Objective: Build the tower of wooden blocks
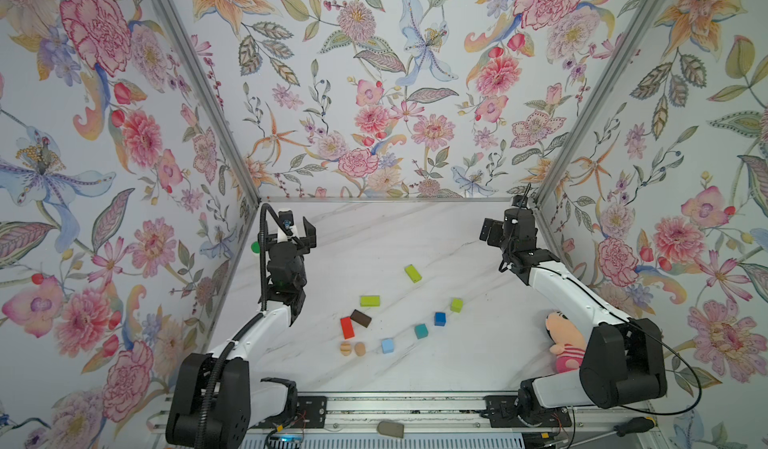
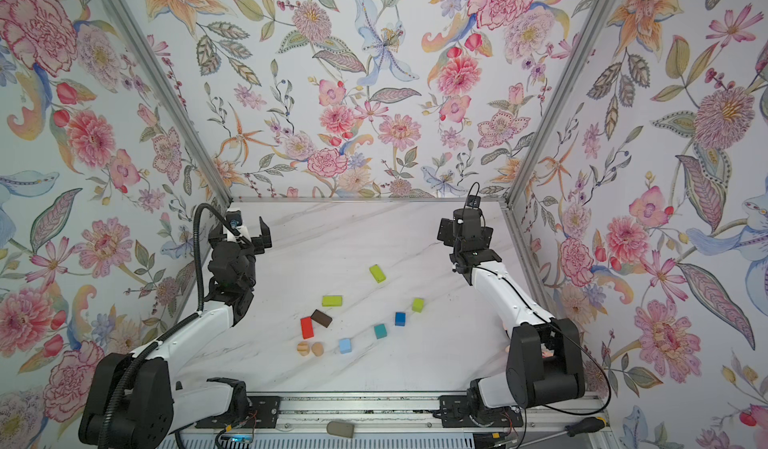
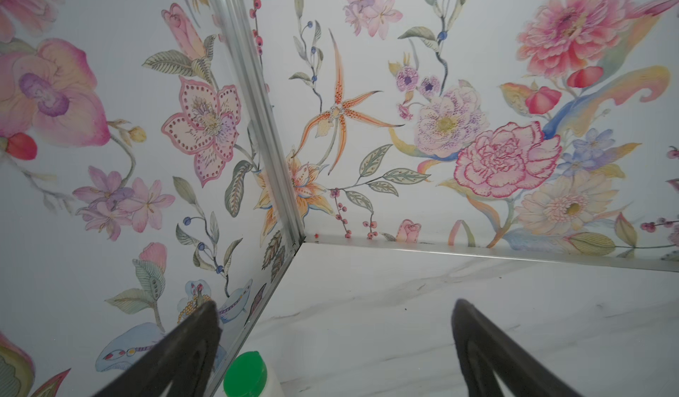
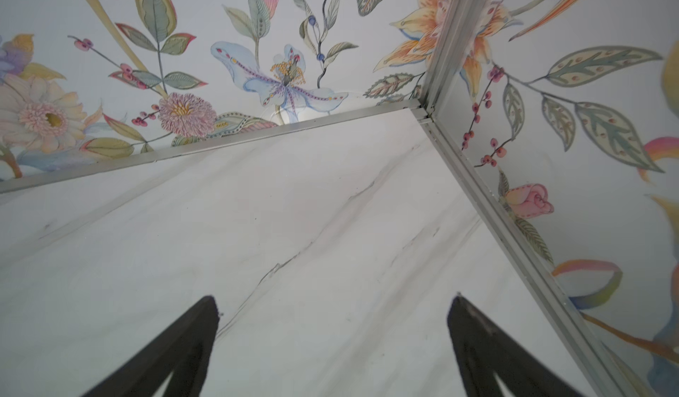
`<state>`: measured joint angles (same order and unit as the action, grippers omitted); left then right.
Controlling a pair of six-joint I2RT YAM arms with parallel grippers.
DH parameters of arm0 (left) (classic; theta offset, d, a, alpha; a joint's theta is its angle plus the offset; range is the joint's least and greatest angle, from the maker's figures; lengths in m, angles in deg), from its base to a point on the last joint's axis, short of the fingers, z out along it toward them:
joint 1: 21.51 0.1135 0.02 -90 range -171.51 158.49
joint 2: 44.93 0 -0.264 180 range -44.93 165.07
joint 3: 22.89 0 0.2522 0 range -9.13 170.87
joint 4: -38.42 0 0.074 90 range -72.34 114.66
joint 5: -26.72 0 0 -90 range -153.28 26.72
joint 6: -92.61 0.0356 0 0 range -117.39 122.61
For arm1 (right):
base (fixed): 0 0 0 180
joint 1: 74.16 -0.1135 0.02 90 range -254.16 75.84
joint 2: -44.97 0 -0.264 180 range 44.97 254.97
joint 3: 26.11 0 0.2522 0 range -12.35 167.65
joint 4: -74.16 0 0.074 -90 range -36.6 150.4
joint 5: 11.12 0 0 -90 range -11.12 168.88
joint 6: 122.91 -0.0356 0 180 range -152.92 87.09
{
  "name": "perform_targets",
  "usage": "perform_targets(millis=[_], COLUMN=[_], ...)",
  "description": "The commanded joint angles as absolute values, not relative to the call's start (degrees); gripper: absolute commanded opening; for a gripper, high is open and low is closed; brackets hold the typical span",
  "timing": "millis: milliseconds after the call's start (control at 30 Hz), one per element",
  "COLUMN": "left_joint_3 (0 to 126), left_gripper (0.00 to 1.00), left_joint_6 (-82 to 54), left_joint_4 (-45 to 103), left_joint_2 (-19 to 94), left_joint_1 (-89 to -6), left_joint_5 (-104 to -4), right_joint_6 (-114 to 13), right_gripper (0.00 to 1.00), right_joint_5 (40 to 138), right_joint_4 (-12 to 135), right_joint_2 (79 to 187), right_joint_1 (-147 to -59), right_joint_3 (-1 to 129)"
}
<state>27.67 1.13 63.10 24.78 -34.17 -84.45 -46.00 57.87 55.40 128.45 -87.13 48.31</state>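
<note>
- left gripper: jaws spread wide with nothing between them. It is pointed at the far-left corner, well apart from the blocks.
- right gripper: jaws equally wide and holding nothing. It is pointed at the far-right corner.
- marble tabletop: white with grey veins. Every block lies singly on it, in a loose ring between the two arms.
- far lime-green oblong: lies flat and askew, the farthest block from the rail.
- near lime-green oblong: lies flat, behind the brown piece.
- lime-green cube: at the right end of the ring.
- blue cube: just beside the lime-green cube, on the rail side.
- teal cube: near the blue cube.
- light-blue cube: between the teal cube and the tan pieces.
- red oblong: lies flat at the left of the ring.
- dark-brown oblong: lies at an angle. One corner seems to touch the red oblong, though a thin gap cannot be ruled out.
- ridged tan rounded piece: in front of the red oblong.
- smooth tan rounded piece: just beside the ridged one.
- green-capped white bottle: against the left wall, close to the left gripper.
- pink plush doll: by the right wall, partly hidden behind the right arm.
</note>
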Motion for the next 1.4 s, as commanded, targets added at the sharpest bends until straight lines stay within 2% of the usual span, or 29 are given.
perform_targets(millis=[0, 167, 367, 533, 767, 1033, 1367], left_joint_3=[30.0, 29.7, 26.0, 24.6, 24.9, 23.6, 22.6], left_gripper=[0.99, 0.99, 0.99, 0.99, 0.99, 0.99, 0.99], left_joint_6=[-0.5, -9.8, -16.2, -15.5, -13.7, -10.9, -11.9], left_joint_4=[51.3, 39.5, 33.3, 32.7, 32.2, 35.1, 34.9], left_joint_2=[21.2, 15.0, 11.2, 10.3, 9.4, 9.4, 9.2], left_joint_1=[-40.9, -51.0, -59.4, -59.6, -59.6, -59.5, -59.5], left_joint_5=[-88.5, -89.8, -90.8, -87.5, -84.3, -82.4, -82.6], right_joint_6=[-48.4, -47.6, -48.8, -49.4, -51.7, -53.4, -52.9], right_gripper=[0.99, 0.90, 0.84, 0.81, 0.79, 0.77, 0.65], right_joint_5=[60.0, 66.5, 69.6, 69.9, 73.7, 75.2, 77.0], right_joint_4=[41.5, 38.9, 36.5, 34.0, 29.4, 26.4, 23.9], right_joint_2=[131.2, 133.4, 140.5, 148.4, 157.5, 163.0, 167.5], right_joint_1=[-90.6, -95.5, -101.5, -106.7, -109.7, -110.6, -110.9], right_joint_3=[51.3, 52.9, 58.3, 66.0, 74.6, 78.4, 81.5])
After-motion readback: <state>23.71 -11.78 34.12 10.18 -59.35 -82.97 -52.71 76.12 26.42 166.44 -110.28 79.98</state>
